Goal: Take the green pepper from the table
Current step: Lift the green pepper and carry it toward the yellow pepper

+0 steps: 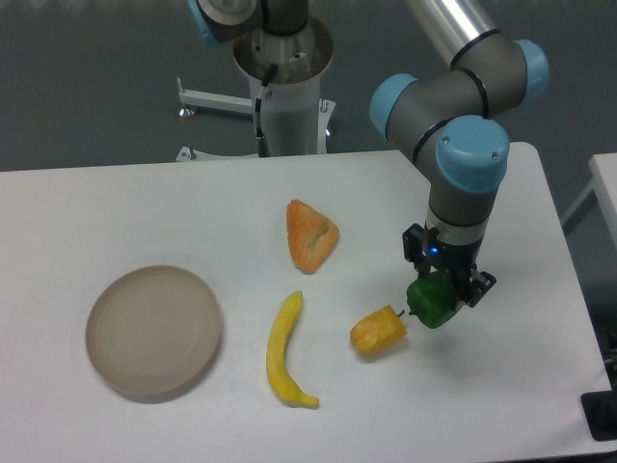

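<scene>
Even, diffuse overhead light fills the scene, leaving the white desk bright but not blown out, against a dim grey-green floor behind it. Shadows are soft and short: a faint one hugs the near rim of the round plate, another lies under the banana to the plate's right. A pale highlight streaks the silver arm tube far above and right of the plate, and small glints sit on the green pepper held in the claw. Focus is fairly sharp throughout, with mild grain and no visible motion blur or edge distortion.
</scene>
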### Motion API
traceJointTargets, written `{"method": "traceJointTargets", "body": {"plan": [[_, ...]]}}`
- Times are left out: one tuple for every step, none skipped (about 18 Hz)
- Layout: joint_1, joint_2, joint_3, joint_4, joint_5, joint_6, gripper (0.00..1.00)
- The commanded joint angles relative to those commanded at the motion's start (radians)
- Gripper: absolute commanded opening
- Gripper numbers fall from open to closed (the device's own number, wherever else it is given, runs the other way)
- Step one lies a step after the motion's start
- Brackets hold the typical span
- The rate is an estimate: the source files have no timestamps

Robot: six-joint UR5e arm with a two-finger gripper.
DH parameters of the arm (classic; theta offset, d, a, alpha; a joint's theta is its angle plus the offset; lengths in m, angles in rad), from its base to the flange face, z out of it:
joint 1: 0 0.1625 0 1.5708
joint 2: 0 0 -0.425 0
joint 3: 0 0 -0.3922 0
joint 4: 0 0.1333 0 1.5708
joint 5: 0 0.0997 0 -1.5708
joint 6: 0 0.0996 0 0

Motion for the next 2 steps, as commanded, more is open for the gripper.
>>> {"method": "traceJointTargets", "body": {"plan": [[0.000,0.000,0.003,-0.002,0.000,0.000,0.40],[0.000,0.000,0.003,-0.002,0.000,0.000,0.40]]}}
